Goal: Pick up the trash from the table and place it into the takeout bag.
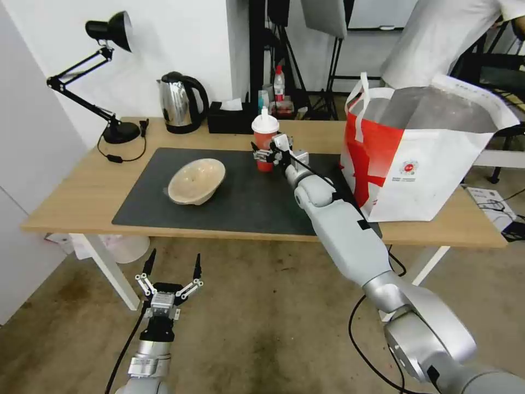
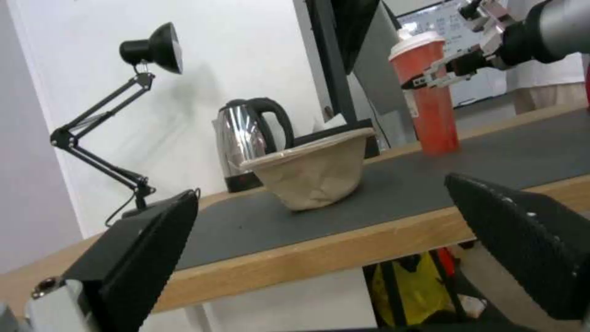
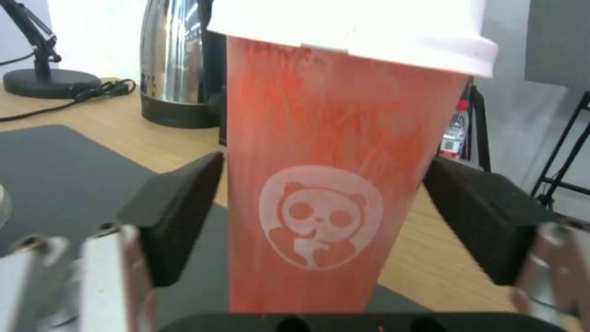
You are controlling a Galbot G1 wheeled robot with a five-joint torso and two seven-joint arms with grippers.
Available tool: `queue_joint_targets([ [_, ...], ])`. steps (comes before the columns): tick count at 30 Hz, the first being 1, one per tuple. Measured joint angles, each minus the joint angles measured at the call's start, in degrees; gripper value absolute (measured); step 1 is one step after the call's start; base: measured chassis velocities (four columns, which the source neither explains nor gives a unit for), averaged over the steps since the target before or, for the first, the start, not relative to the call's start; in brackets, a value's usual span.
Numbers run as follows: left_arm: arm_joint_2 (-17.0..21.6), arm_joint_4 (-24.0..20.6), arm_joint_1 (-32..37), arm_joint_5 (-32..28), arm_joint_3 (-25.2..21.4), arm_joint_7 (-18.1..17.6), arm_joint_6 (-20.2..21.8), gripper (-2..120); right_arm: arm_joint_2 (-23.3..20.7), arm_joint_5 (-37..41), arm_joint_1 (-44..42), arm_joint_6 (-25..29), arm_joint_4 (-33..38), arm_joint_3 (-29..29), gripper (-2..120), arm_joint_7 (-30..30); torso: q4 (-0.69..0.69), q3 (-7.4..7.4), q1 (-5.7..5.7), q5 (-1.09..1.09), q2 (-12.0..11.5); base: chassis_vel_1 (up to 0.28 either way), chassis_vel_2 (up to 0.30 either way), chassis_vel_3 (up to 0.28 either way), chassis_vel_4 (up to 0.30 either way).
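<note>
The table (image 1: 82,202) carries a dark mat (image 1: 240,197) across its middle, and the takeout bag (image 1: 415,158) stands open-mouthed at the robot's right end, partly on that mat. The beige bowl (image 1: 197,180) lies tilted on the mat's left half. Well to its right, near the mat's far edge, the red cup (image 1: 265,143) stands upright with its white lid on. The right gripper (image 1: 266,155) reaches in at mid-cup, its fingers (image 3: 178,212) spread on either side of the cup, a slim gap showing at each pad. The left gripper (image 1: 172,266) hangs below the table's front edge, fingers apart, grasping nothing.
</note>
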Motion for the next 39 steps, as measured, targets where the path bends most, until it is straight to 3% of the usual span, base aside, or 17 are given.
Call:
queue_joint_targets([
  [2, 0.0, 0.1, 0.0, 0.0, 0.0, 0.0, 0.0, 100, -0.1, 0.0, 0.0, 0.1, 0.0, 0.0, 68, -0.2, 0.0, 0.0, 0.0, 0.0, 0.0, 0.0, 0.0, 0.0, 0.0],
  [4, 0.0, 0.1, 0.0, 0.1, 0.0, 0.0, -0.1, 100, -0.1, 0.0, 0.0, 0.1, 0.1, 0.0, 66, -0.2, 0.01, 0.0, 0.0, 0.0, 0.0, 0.0, 0.0, 0.0, 0.0],
  [6, 0.0, 0.2, -0.1, 0.9, -0.2, 0.0, -0.4, 100, -0.3, 0.1, -0.2, 0.1, 0.3, 0.1, 54, -0.5, 0.0, 0.0, 0.0, 0.0, 0.0, 0.0, 0.0, 0.0, 0.0],
  [29, 0.0, 0.9, -0.6, 1.1, -0.1, 0.0, -0.5, 100, -1.8, 1.2, -1.2, 0.0, 3.4, 0.3, 6, -0.9, 0.0, 0.01, 0.0, 0.0, 0.0, 0.0, 0.0, 0.0, 0.0],
  [39, 0.0, 1.0, -0.7, 1.1, 0.1, 0.0, -0.5, 100, -5.5, 4.9, -2.7, -2.5, 13.1, 1.5, 5, -1.0, 0.0, 0.01, 0.0, 0.0, 0.0, 0.0, 0.0, 0.0, 0.0],
])
